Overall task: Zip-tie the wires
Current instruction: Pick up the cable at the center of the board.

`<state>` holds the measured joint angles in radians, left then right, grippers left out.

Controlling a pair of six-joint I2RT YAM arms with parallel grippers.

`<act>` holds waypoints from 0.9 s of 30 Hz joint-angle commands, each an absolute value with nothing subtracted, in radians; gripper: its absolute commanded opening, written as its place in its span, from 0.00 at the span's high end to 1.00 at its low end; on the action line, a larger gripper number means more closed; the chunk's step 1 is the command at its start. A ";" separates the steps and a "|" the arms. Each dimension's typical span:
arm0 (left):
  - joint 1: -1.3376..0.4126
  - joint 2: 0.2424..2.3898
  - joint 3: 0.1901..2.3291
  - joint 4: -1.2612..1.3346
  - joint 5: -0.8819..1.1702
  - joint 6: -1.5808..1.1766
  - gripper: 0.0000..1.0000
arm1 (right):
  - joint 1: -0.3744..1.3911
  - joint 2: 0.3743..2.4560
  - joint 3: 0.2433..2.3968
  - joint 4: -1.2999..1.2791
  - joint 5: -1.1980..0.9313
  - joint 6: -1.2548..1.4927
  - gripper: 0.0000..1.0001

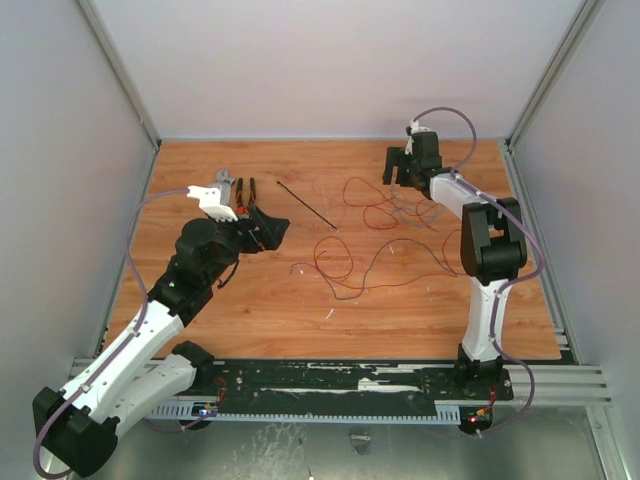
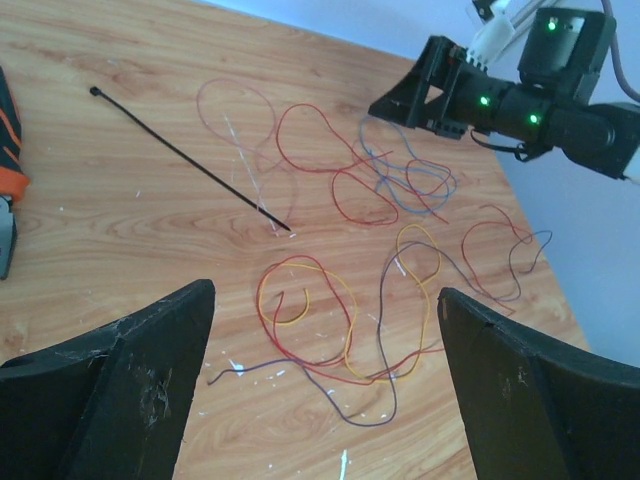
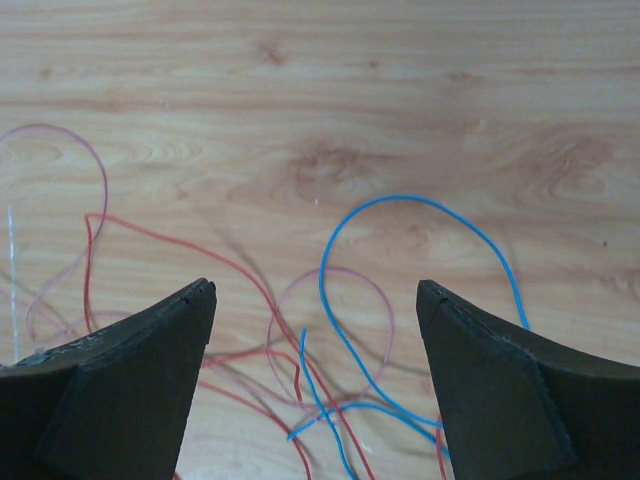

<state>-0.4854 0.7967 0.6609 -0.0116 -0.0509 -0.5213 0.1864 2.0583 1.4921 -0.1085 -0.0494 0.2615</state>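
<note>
Hovering over the wires (image 1: 370, 225) at their 1 o'clock edge: right gripper (image 3: 310, 290), fingers spread, pinching nothing. Over at the wires' 9 o'clock, left gripper (image 2: 325, 300) is spread wide, empty too. At their 10 o'clock the zip tie (image 1: 306, 205) lies flat on the table (image 1: 250, 310), touching neither gripper.

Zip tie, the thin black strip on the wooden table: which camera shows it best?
Left wrist. The thin straight black zip tie lies there whole, head to tip, large and sharp against the wood. Top external shows it whole too, but only as a small dark line. Right wrist does not show it.
</note>
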 commanded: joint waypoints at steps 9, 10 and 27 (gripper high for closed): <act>-0.475 0.790 0.618 -0.014 -0.047 -0.529 0.02 | 0.183 2.209 1.712 -0.257 0.176 0.159 0.17; -0.476 0.790 0.616 -0.014 -0.046 -0.529 0.02 | 0.174 2.208 1.708 -0.258 0.172 0.158 0.18; -0.472 0.801 0.614 -0.014 -0.045 -0.518 0.02 | 0.088 2.169 1.579 -0.193 0.062 0.132 0.28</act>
